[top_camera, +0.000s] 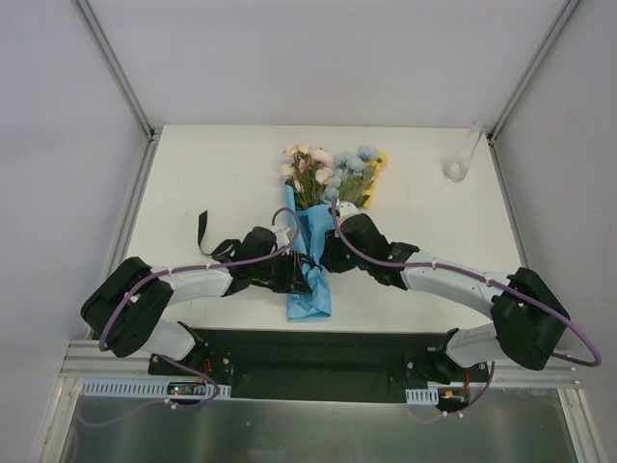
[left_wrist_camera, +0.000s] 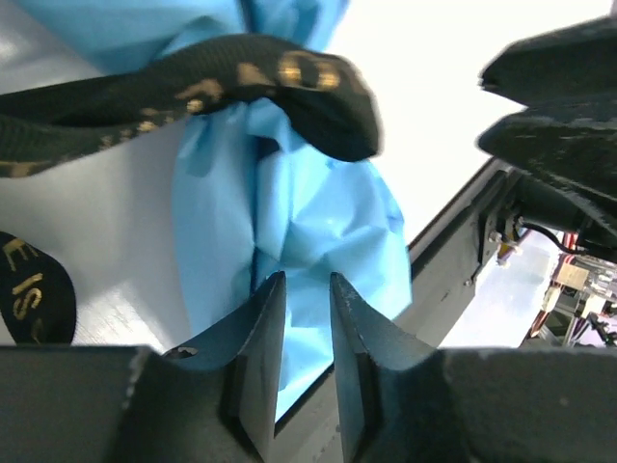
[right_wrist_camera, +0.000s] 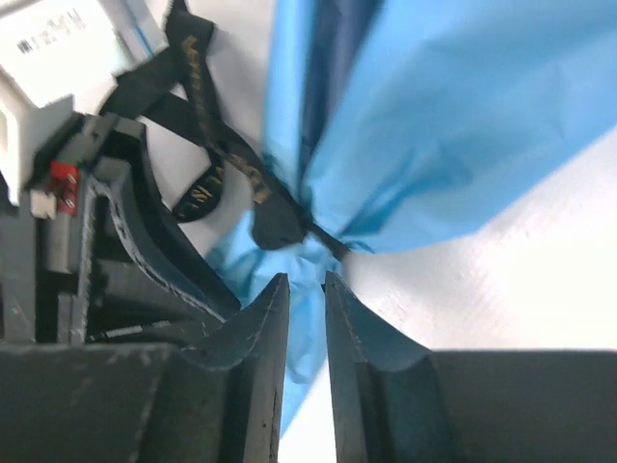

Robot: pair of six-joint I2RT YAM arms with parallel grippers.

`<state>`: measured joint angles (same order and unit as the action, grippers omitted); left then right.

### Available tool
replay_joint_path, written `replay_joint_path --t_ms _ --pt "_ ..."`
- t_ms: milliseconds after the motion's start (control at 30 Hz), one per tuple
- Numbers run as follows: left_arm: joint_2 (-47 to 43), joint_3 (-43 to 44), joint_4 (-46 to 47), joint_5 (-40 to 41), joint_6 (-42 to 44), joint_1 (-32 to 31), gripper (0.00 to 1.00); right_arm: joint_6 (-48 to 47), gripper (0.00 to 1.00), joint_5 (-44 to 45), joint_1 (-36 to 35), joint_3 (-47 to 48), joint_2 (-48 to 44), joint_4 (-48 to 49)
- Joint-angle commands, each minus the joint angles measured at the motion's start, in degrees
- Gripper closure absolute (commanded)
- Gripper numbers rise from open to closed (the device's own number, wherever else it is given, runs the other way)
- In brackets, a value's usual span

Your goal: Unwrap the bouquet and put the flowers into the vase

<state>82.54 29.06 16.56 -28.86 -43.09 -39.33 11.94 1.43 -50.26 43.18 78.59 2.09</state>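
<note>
Viewing from above, the left jaws and right jaws press in on the bouquet (top_camera: 310,253) from opposite sides. Their tips are hidden there by the arms' own black housings.

**Hidden or unclear**
- Left wrist view: the fingertips (left_wrist_camera: 273,294) stand a narrow slit apart. The blue paper (left_wrist_camera: 289,193) fills that slit from behind. Whether any fold is nipped between the jaws cannot be told.
- Right wrist view: the fingertips (right_wrist_camera: 275,294) show the same narrow slit, with blue paper behind its upper part. Contact cannot be told here either.
- The black ribbon (left_wrist_camera: 241,68) carries gold lettering, too blurred to read.
- The flowers (top_camera: 328,169) appear in neither wrist view.
- The vase (top_camera: 455,170) is nearly transparent. Only a faint outline shows, and its posture cannot be judged.

**Position relative to the jaws**
- The bouquet lies on the counter (top_camera: 212,174) between the two sets of jaws, with the crumpled lower paper directly ahead of both sets of tips.
- The ribbon crosses the paper just beyond the left tips. Ahead of the right tips it cinches the paper at a pinched waist.
- One loose ribbon end lies on the counter outboard of the left jaws.
- The flowers project past both sets of jaws, on the far side from the arm bases.
- The vase stands well apart from the right jaws, outboard and farther away.
</note>
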Motion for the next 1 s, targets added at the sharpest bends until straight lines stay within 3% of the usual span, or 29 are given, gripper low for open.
replay_joint_path --t_ms 0,233,367,500,633,967 --pt "-6.24 0.64 -1.35 -0.05 3.54 -0.31 0.75 -3.68 0.75 -3.10 -0.10 8.57 3.23 -4.80" --pt "-10.74 4.16 -4.78 3.81 4.07 0.04 0.68 -9.92 0.78 -1.87 0.51 8.94 6.66 -6.48" --pt "-4.96 5.83 -3.82 1.98 5.12 0.04 0.76 -11.51 0.86 -2.13 1.48 7.10 8.33 -4.74" --pt "-0.37 5.84 -0.47 0.72 3.98 0.13 0.87 -17.99 0.86 -6.34 1.39 4.64 9.39 0.63" --pt "-1.68 4.08 -2.93 6.62 5.12 0.66 0.89 -21.34 0.84 -7.32 1.04 5.16 10.36 1.78" --pt "-0.10 3.20 -2.49 6.27 5.12 0.66 0.95 -24.60 0.82 -5.03 -0.63 6.74 10.18 1.60"
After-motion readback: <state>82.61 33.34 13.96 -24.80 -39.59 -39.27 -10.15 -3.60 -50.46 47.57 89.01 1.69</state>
